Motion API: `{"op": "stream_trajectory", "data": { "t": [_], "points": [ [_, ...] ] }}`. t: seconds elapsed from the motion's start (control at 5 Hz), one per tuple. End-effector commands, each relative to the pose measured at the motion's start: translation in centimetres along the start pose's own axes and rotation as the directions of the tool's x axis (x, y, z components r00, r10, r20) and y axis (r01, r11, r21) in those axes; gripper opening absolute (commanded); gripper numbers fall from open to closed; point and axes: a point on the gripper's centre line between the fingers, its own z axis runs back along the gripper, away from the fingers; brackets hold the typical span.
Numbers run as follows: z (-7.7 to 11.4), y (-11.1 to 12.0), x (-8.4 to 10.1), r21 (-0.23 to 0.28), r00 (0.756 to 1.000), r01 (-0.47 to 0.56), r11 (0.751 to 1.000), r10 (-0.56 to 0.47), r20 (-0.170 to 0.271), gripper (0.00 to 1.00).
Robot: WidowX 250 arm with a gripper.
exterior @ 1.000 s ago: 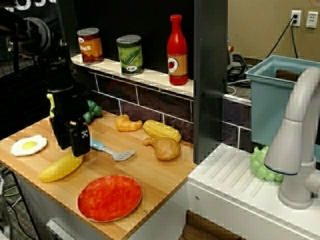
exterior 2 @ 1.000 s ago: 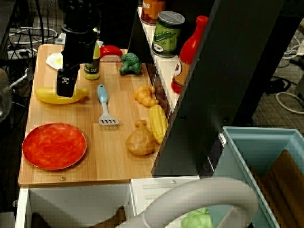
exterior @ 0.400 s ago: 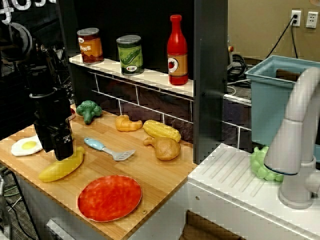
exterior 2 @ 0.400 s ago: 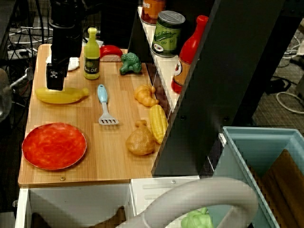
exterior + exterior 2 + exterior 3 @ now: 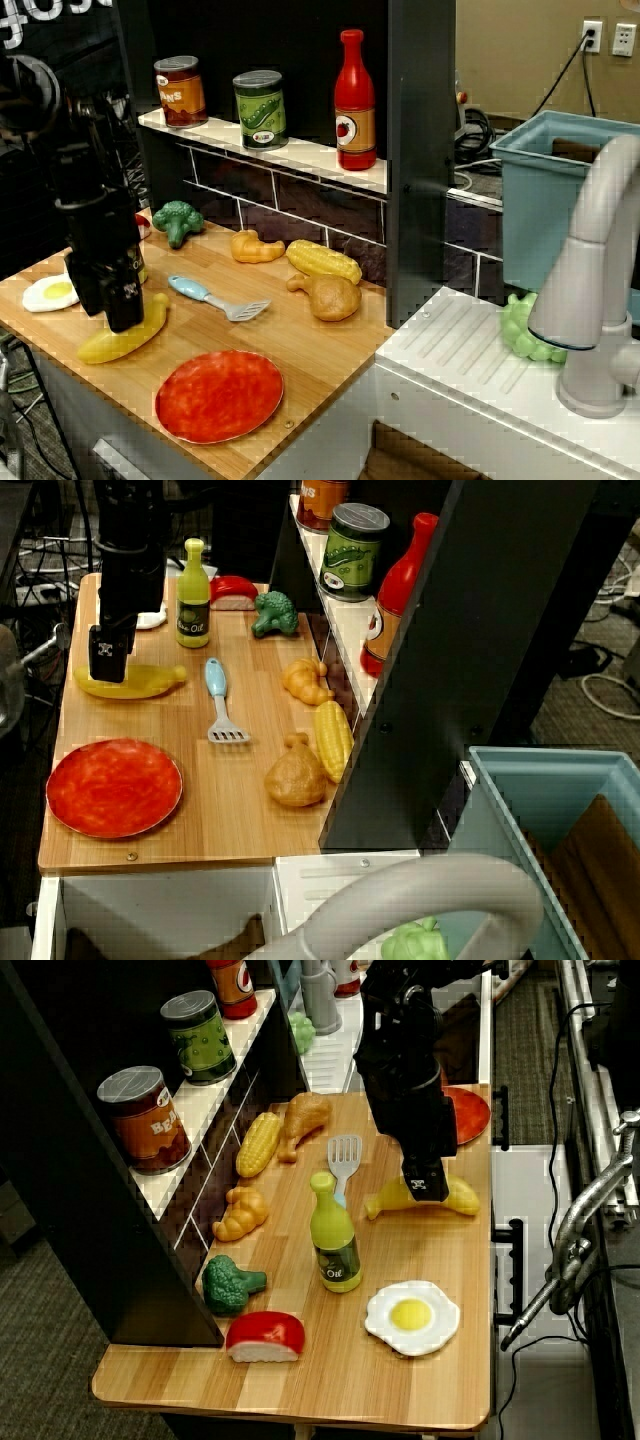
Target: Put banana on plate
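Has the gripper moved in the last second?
Yes. In the overhead view the gripper has slid left along the banana, away from the olive oil bottle, which it overlapped before. It now sits over the banana's left half.

Gripper shifts along the banana

Over the last second the gripper (image 5: 107, 667) has slid from the middle of the banana (image 5: 150, 681) toward its end by the counter's outer edge, uncovering the olive oil bottle (image 5: 192, 594) behind it.
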Motion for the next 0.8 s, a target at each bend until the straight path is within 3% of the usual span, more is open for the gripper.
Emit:
{"op": "stream_trajectory", "data": {
  "t": [0.0, 0.2, 0.4, 0.6],
  "points": [
    [1.5, -0.8, 0.7, 0.026, 0.991, -0.075, 0.997, 0.072, 0.117, 1.0],
    [-0.1, -0.7, 1.5, 0.034, 0.988, -0.105, 0.994, 0.101, 0.117, 1.0],
    [-2.4, -0.4, 2.2, 0.077, 0.99, -0.119, 0.99, 0.112, 0.09, 1.0],
    [-3.4, -0.1, 2.0, 0.114, 0.99, -0.111, 0.987, 0.1, 0.095, 1.0]
  ]
}}
